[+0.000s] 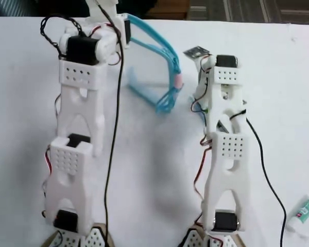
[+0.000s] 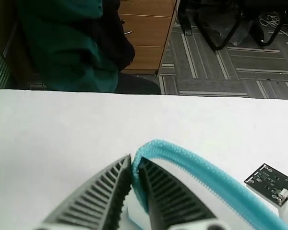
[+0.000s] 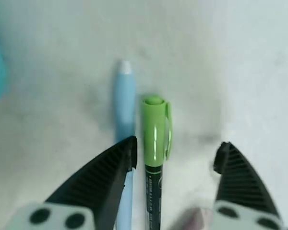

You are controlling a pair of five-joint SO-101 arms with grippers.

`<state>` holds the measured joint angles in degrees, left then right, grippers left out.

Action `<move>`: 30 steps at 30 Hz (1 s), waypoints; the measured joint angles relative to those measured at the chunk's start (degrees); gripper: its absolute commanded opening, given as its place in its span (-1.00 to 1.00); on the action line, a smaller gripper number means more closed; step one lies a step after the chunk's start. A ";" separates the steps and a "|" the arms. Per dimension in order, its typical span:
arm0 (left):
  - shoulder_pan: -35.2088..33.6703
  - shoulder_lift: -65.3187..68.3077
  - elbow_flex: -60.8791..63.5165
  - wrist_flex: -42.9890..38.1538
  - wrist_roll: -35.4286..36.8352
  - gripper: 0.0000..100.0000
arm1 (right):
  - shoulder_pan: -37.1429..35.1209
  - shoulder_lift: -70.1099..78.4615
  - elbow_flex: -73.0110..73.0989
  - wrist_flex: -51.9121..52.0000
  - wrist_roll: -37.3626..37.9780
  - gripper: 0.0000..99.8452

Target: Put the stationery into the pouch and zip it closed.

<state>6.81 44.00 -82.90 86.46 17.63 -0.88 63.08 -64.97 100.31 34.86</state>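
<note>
The pouch [image 1: 154,77] is clear with a teal zip edge and lies at the back middle of the table, its mouth held up. My left gripper [image 2: 134,165] is shut on that teal zip edge [image 2: 197,167]; in the high view it sits at the pouch's far-left corner [image 1: 124,25]. My right gripper [image 3: 177,148] hangs open just above the table. A green-capped pen [image 3: 155,139] lies between its fingers, close to one fingertip [image 3: 129,148]. A light blue pen [image 3: 125,100] lies alongside, just outside that finger. The right arm [image 1: 224,98] stands to the right of the pouch.
A glue stick [image 1: 304,211] with a green label lies near the table's front right corner. A pink thing [image 3: 192,220] shows below the right gripper. A small circuit board [image 2: 271,182] on the other arm shows beyond the pouch. Cables hang along both arms.
</note>
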 measured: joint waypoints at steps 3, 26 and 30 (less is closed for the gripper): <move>0.00 0.00 0.00 0.00 0.00 -0.96 | 0.00 0.88 -0.18 0.00 0.00 -0.72; 0.00 0.00 0.00 0.00 0.00 -0.96 | 0.44 5.10 -1.05 0.00 4.66 -0.96; 0.00 0.00 0.00 0.00 0.00 -0.96 | 0.44 4.48 -4.84 0.09 4.75 -0.97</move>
<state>6.81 44.00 -82.90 86.46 17.63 -0.44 67.56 -69.80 100.40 39.60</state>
